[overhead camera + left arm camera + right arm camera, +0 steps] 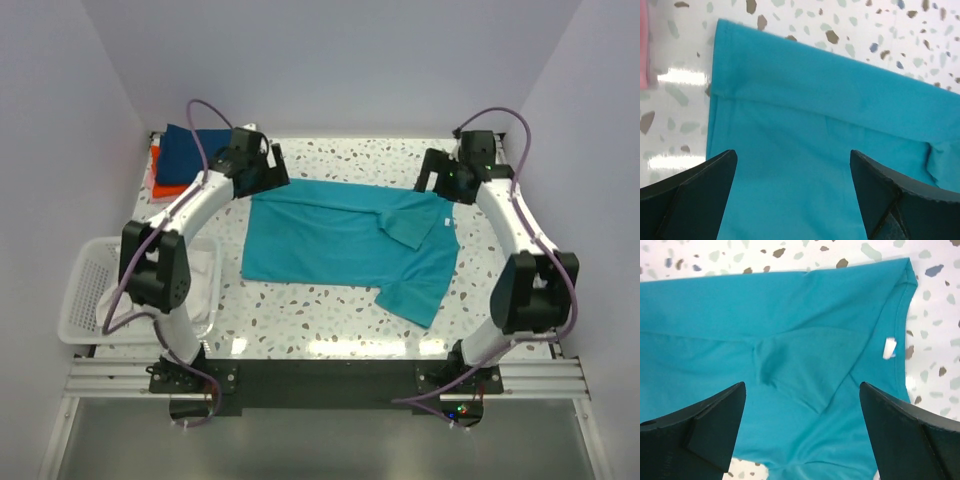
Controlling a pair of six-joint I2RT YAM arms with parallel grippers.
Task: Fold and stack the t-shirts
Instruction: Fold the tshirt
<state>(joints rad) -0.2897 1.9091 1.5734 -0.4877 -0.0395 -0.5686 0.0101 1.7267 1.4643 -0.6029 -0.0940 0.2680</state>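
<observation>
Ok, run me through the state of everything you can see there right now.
teal t-shirt: laid flat, partly folded, one sleeve turned in over the body.
orange-red t-shirt: folded, mostly covered.
navy t-shirt: folded, lying on the orange-red one.
basket: upright, contents unclear.
left gripper: open, above the teal shirt, holding nothing.
right gripper: open, above its collar end, holding nothing.

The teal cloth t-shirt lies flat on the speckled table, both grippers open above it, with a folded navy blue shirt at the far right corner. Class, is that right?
Not quite: the top external view shows the folded navy blue shirt at the far left corner. The teal cloth t-shirt lies flat, left gripper and right gripper open above it.
</observation>
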